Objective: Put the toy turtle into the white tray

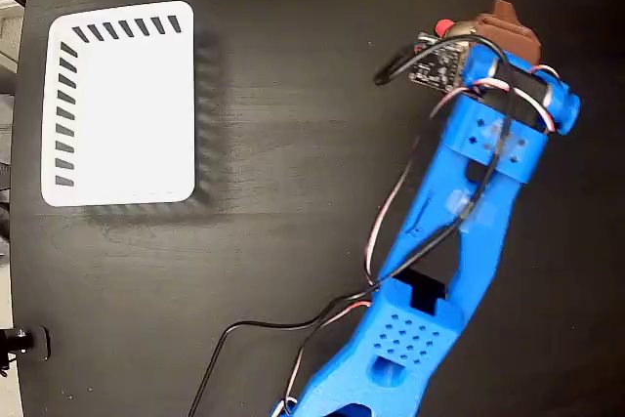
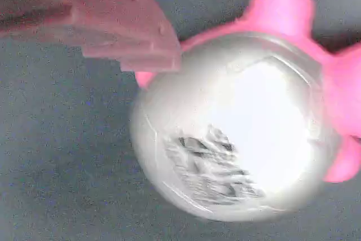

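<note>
Item: my gripper (image 1: 488,31), closure not discernible, poised over the toy turtle (image 2: 237,122) on the black table (image 1: 293,192), far right of the white tray (image 1: 122,104); straddle the shell squarely before squeezing.

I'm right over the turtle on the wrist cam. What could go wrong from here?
1. Only one claw finger shows, at the edge of the toy turtle; closing off-center on that glossy dome could squirt it sideways.
2. The other finger is hidden, so straddling can't be confirmed.
3. The white tray sits across the table, so a weak grip may drop it on the way.
</note>
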Robot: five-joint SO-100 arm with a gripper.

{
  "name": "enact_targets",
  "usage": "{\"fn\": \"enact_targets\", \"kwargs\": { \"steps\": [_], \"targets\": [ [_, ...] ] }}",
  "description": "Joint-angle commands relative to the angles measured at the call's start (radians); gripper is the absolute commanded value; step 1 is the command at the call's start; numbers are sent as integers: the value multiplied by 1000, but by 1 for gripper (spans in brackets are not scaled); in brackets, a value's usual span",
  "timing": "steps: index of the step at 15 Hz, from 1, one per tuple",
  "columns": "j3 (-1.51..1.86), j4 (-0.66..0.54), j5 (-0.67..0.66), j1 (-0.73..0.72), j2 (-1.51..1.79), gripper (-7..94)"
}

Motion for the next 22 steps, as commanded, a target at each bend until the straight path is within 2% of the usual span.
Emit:
{"fn": "enact_targets", "kwargs": {
  "steps": [1, 5, 13, 18, 22],
  "targets": [
    [-20, -11, 8, 12, 34, 52],
    [-20, -31, -35, 20, -2, 52],
    [-87, 44, -83, 8, -48, 52],
    [-169, 32, -75, 2, -87, 52],
    [-342, 153, -146, -9, -186, 41]
  ]
}}
